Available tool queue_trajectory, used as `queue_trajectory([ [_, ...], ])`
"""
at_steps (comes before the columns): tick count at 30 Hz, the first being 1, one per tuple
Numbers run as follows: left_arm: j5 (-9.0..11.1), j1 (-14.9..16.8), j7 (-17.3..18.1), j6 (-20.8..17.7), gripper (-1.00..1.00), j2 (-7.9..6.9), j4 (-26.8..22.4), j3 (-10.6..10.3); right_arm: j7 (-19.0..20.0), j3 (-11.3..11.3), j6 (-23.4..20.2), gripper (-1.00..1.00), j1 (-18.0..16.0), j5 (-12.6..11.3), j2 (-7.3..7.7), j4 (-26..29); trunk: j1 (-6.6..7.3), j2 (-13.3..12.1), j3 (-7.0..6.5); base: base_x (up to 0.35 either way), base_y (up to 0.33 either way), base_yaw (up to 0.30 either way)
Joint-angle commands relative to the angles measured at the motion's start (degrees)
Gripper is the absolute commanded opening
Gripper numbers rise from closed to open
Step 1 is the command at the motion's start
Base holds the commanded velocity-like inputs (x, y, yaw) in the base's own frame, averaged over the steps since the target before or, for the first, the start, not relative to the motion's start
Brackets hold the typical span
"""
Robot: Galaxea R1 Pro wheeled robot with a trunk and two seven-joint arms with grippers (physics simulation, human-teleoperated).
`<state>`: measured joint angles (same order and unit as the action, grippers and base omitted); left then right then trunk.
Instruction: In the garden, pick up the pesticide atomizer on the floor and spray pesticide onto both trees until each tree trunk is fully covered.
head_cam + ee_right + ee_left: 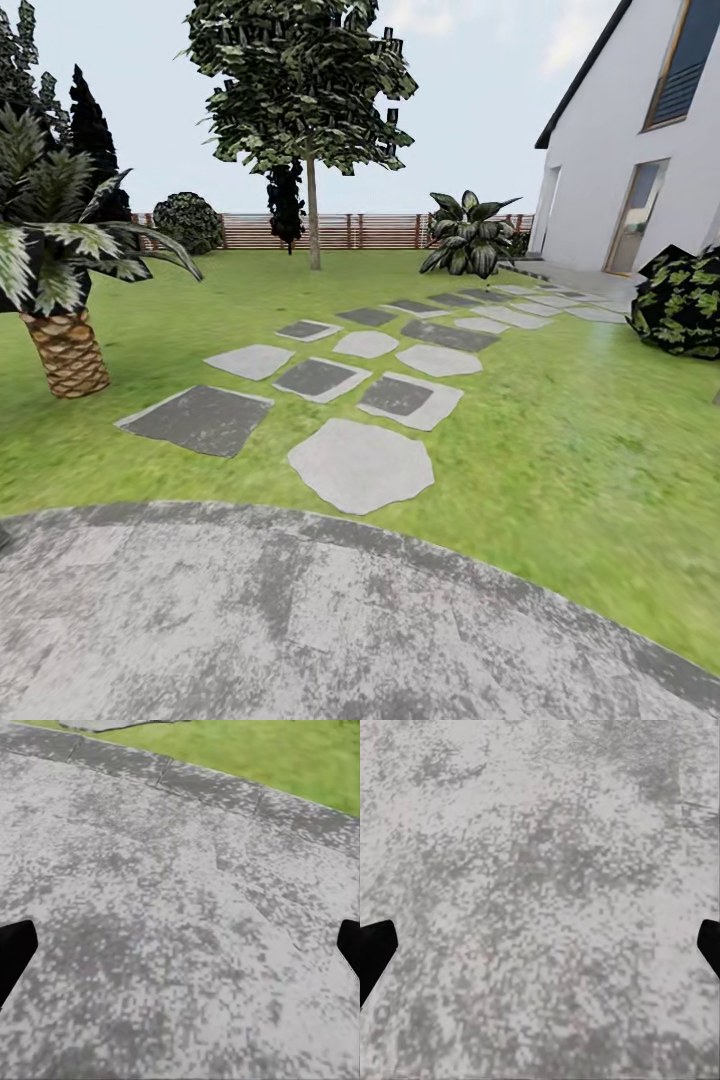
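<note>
The pesticide atomizer is out of view. One tall tree (312, 215), with a bare trunk and dark foliage high up, stands far off near the fence across the lawn. In the left wrist view my left gripper (540, 952) is open, its dark fingertips (375, 952) at the frame's edges over mottled grey paving, nothing between them. My right gripper (180, 952) is open in the same way above the paving, with the curved paving border and grass beyond it.
I stand on a round grey paved patch (300, 620). Stepping stones (360, 465) lead over the grass towards a white house (620, 150). A small palm (60, 300) is at the left, a dark shrub (685, 300) at the right, and a broad-leaved plant (470, 240) and wooden fence (350, 230) far back.
</note>
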<state>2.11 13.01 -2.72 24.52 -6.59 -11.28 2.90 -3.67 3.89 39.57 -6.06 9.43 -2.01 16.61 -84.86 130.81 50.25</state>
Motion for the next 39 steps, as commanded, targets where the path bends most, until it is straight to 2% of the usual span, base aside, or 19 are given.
queue_trajectory([
  [1,0.0,0.0,0.0,0.0,1.0,0.0,0.01,0.0,0.02,0.02,-0.01,1.0,0.0,0.02,0.03,0.0,0.0,0.0,0.0,0.339,0.0,0.0],
  [39,0.0,0.0,0.0,0.0,1.0,-0.03,0.03,0.0,0.16,-0.2,-0.02,1.0,0.0,0.15,-0.01,-0.17,0.0,0.0,0.0,0.339,0.0,0.0],
])
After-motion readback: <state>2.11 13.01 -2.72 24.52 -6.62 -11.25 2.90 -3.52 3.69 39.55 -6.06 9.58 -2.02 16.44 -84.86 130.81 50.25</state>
